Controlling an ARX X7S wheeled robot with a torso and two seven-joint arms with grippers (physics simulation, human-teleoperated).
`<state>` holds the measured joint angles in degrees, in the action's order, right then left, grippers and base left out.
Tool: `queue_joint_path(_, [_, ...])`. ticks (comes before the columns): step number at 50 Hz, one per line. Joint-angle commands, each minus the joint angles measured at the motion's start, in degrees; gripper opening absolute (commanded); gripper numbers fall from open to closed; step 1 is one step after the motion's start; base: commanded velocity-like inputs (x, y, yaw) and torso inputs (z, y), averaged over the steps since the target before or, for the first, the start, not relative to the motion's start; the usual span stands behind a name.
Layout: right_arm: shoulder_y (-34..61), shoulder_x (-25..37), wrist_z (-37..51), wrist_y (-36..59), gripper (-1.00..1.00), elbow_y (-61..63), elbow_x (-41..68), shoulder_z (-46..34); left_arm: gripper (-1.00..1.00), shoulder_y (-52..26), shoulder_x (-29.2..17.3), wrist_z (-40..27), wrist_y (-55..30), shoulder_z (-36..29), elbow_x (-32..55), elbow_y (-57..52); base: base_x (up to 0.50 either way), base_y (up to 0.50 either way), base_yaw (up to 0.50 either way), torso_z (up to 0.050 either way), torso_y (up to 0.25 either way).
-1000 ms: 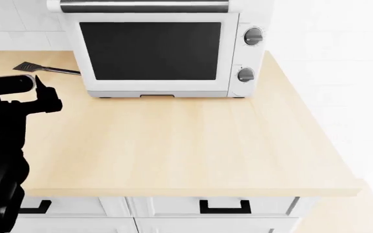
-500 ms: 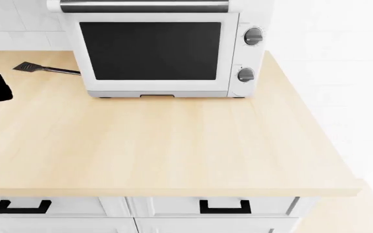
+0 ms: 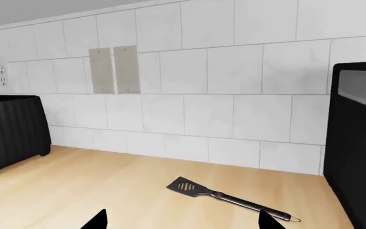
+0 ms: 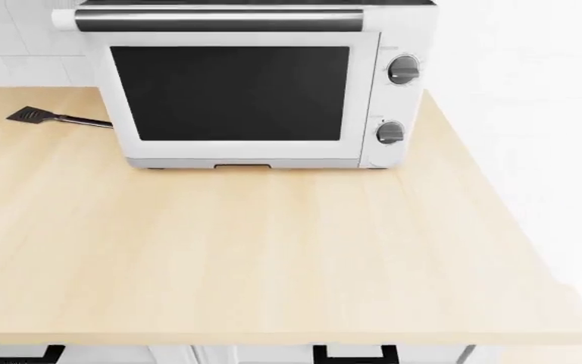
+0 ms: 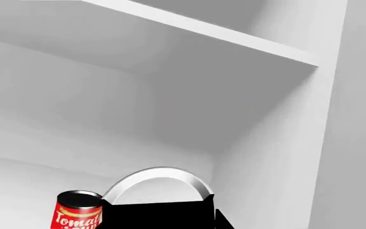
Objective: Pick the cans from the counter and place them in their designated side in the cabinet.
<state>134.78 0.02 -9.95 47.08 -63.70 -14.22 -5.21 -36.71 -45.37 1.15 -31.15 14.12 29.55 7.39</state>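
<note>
In the right wrist view my right gripper (image 5: 160, 223) is inside the white cabinet (image 5: 170, 109). It is shut on the near-black can (image 5: 157, 210), whose metal top rim arches above the jaws. The short red can (image 5: 77, 211) with white lettering stands on the cabinet shelf, close beside the dark can. In the left wrist view my left gripper (image 3: 183, 222) is open and empty, low over the beige counter (image 3: 94, 186). Only its two black fingertips (image 3: 97, 220) show. In the head view no can shows on the counter (image 4: 270, 250), and only a small dark tip of my left gripper is in view, at the left edge.
A white toaster oven (image 4: 240, 87) stands at the back of the counter. A black spatula (image 4: 54, 117) lies to its left, and also shows in the left wrist view (image 3: 224, 198). A black appliance (image 3: 8, 133) stands by the tiled wall. White drawers with black handles (image 4: 352, 353) sit below.
My left arm has moved almost out of the head view to the left. The head view has shifted, so the toaster oven sits lower and looks larger.
</note>
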Motion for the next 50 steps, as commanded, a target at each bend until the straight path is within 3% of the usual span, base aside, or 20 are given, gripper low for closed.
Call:
queue_joint_path(1, [0.2, 0.0, -0.5, -0.2, -1.0, 0.2, -0.5, -0.3, 1.0, 0.0, -1.1, 0.9, 0.3, 0.8, 0.2, 1.3, 0.3, 0.0, 0.0, 0.0, 0.0])
queue_joint_path(41, [0.2, 0.0, -0.5, -0.2, -1.0, 0.2, -0.5, -0.3, 1.0, 0.4, -1.1, -0.4, -0.3, 0.3, -0.7, 1.3, 0.31, 0.0, 0.0, 0.0, 0.001])
queue_joint_path(50, [0.2, 0.0, -0.5, -0.2, -1.0, 0.2, -0.5, -0.3, 1.0, 0.4, -1.3, -0.7, -0.5, 0.5, -0.7, 0.9, 0.02, 0.0, 0.0, 0.0, 0.001])
